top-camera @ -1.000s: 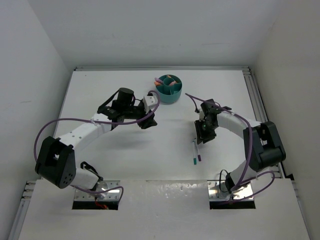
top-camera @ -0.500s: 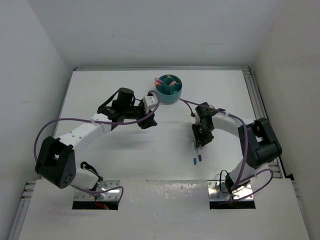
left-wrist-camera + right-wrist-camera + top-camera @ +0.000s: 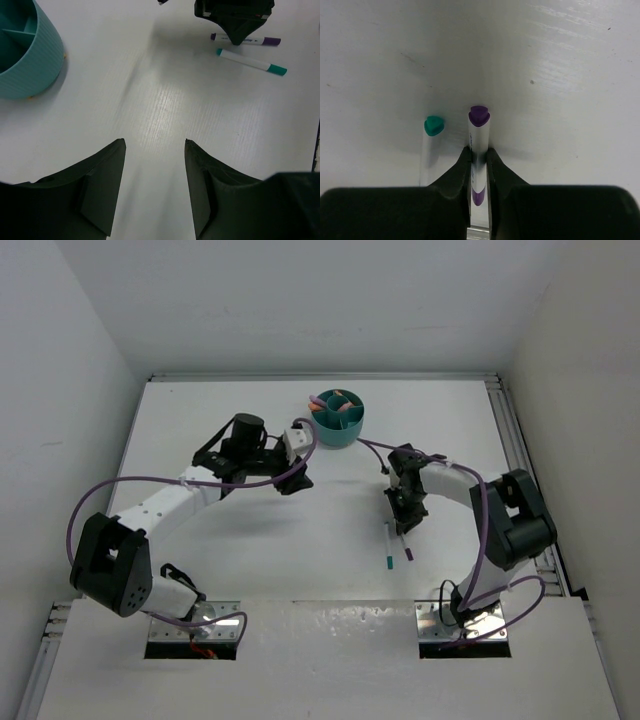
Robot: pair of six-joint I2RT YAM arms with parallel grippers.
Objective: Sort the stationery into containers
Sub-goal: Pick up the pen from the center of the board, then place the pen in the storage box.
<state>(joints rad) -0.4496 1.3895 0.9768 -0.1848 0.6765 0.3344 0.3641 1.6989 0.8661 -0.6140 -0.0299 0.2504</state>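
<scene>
My right gripper (image 3: 479,152) is shut on the purple-ended white pen (image 3: 479,135), its fingers down at the table; in the top view the gripper (image 3: 404,516) is over the pen (image 3: 405,548). A teal-ended white pen (image 3: 432,132) lies just left of it, seen also in the top view (image 3: 387,546) and the left wrist view (image 3: 251,62). The round teal cup (image 3: 337,417) with dividers stands at the back middle and holds pink and orange cylinders. My left gripper (image 3: 154,145) is open and empty, above bare table in front and to the left of the cup (image 3: 25,55); in the top view it (image 3: 297,478) hovers left of centre.
White walls close in the table on the left, back and right. A metal rail (image 3: 512,440) runs along the right edge. The right gripper's black body (image 3: 234,15) shows at the top of the left wrist view.
My right gripper has moved slightly left and down onto the purple-ended pen, and the pen's free end has swung a little to the right. The left arm has barely shifted.
</scene>
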